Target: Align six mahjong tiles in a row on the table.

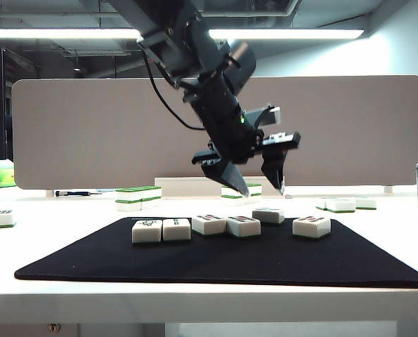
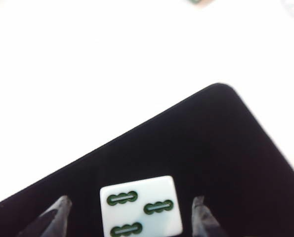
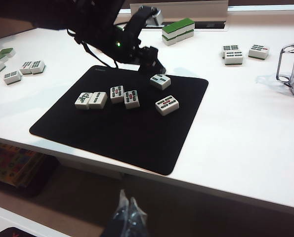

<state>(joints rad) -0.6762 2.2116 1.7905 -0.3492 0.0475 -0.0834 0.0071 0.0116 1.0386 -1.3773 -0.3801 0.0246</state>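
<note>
Six mahjong tiles (image 1: 209, 225) are lying face-up on a black mat (image 1: 223, 263) covering the middle of the white worktop (image 3: 245, 123), four bunched in a rough line, two straying apart. The left tool (image 1: 254, 182) is hanging released above the rear tile (image 2: 141, 207), fingers either side, not touching. The right tool (image 3: 124, 219) is sitting clenched higher than the worktop; grey divider panel (image 1: 89, 133) and ceiling strip lights (image 1: 61, 33) are showing behind.

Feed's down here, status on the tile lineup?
Left gripper open, above the three-bamboo tile. Right gripper shut, parked off the table. Six tiles unaligned on black mat. Nothing obstructing.
</note>
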